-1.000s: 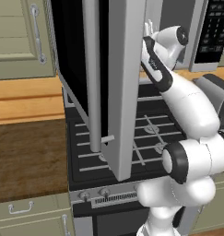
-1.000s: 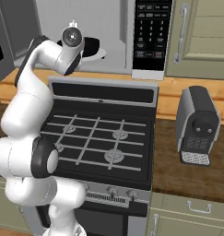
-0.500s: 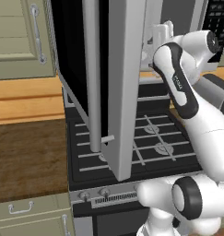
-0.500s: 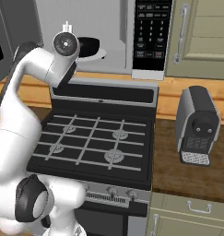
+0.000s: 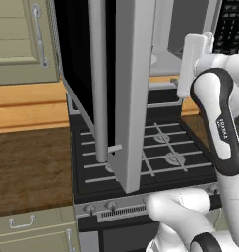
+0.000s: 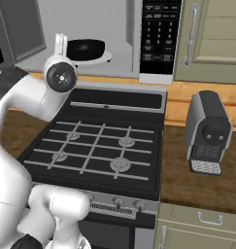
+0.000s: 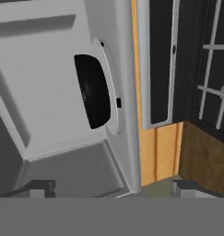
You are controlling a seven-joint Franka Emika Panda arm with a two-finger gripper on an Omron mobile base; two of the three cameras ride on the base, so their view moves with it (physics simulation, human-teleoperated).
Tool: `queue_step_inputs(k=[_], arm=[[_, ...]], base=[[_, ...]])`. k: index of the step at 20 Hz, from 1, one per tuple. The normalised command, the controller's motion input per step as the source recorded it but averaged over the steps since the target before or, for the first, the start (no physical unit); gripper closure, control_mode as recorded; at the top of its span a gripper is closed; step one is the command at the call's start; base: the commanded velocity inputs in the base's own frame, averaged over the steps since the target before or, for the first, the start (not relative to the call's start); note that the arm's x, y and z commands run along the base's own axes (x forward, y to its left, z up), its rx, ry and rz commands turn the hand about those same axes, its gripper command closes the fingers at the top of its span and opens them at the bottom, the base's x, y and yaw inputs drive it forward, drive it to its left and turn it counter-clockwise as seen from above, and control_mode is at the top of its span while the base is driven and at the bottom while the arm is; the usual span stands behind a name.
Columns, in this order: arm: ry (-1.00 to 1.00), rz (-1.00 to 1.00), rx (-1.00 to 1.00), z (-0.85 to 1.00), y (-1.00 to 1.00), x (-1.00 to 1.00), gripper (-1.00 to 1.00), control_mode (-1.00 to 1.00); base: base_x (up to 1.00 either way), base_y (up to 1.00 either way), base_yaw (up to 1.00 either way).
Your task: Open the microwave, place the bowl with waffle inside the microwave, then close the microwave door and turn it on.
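The microwave (image 6: 90, 29) stands open above the stove, its keypad panel (image 6: 156, 34) on the right. The microwave door (image 5: 126, 88) is swung wide out toward me, its bar handle (image 5: 98, 78) upright. The black bowl (image 6: 85, 47) sits on the white turntable (image 6: 102, 57) inside the cavity; the hand view shows the bowl (image 7: 92, 92) side-on. The waffle is hidden inside the bowl. My gripper (image 6: 61, 41) hangs just in front of the cavity, open and holding nothing. The gripper's (image 7: 113, 189) dark tips stand wide apart, well short of the bowl.
A black stove (image 6: 105, 141) with grates lies below the microwave. A small grey coffee machine (image 6: 208, 131) stands on the wooden counter (image 6: 187, 175) to the right. Beige cabinets (image 5: 22, 39) flank the microwave. The open door reaches over the stove's left side.
My hand has drawn back and down out of the cavity, away from the bowl, jaws staying open. The bowl rests unmoved on the turntable. The door has not moved.
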Motion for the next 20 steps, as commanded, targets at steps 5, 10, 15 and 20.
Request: queue_step_inputs(k=[5, 10, 15, 20], arm=[[-0.05, -0.06, 0.27, -0.26, 0.25, -1.00, -1.00, -1.00], [-0.28, 0.00, 0.00, 0.00, 0.51, -1.00, -1.00, -1.00], [-0.16, 0.00, 0.00, 0.09, 0.36, -1.00, -1.00, -1.00], [-0.04, 0.00, 0.00, 0.24, 0.00, -1.00, -1.00, -1.00]], base=[[0.00, 0.00, 0.00], [0.00, 0.00, 0.00], [0.00, 0.00, 0.00], [0.00, 0.00, 0.00]])
